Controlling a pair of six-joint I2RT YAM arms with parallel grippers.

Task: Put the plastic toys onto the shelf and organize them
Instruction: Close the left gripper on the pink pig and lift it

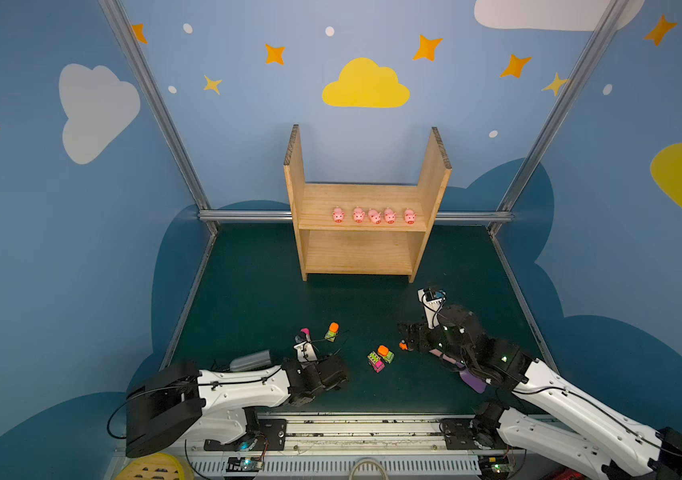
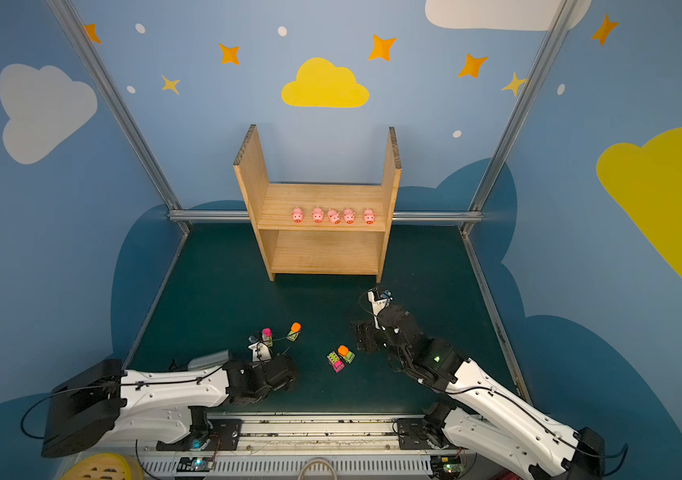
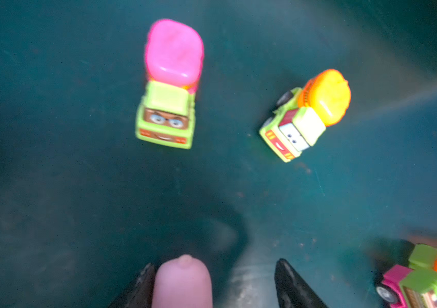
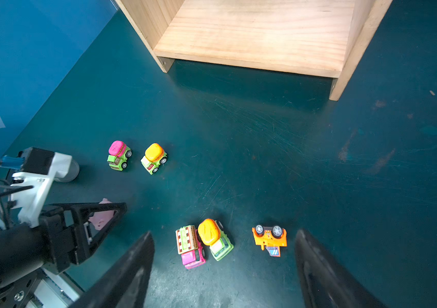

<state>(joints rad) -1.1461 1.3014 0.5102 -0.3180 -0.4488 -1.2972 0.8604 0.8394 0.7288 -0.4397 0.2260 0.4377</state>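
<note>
Plainly the sixth pig leans on one finger of the spread left gripper, with a gap at the other, so a closing squeeze may twist it loose. Five pigs line the upper board of the shelf; five vehicles wait on the table, the orange car overturned by the wide, empty right gripper

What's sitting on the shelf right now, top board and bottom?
On the shelf, five pink pigs line the upper board. The lower board's visible front is bare; its back is hidden under the upper one.
</note>
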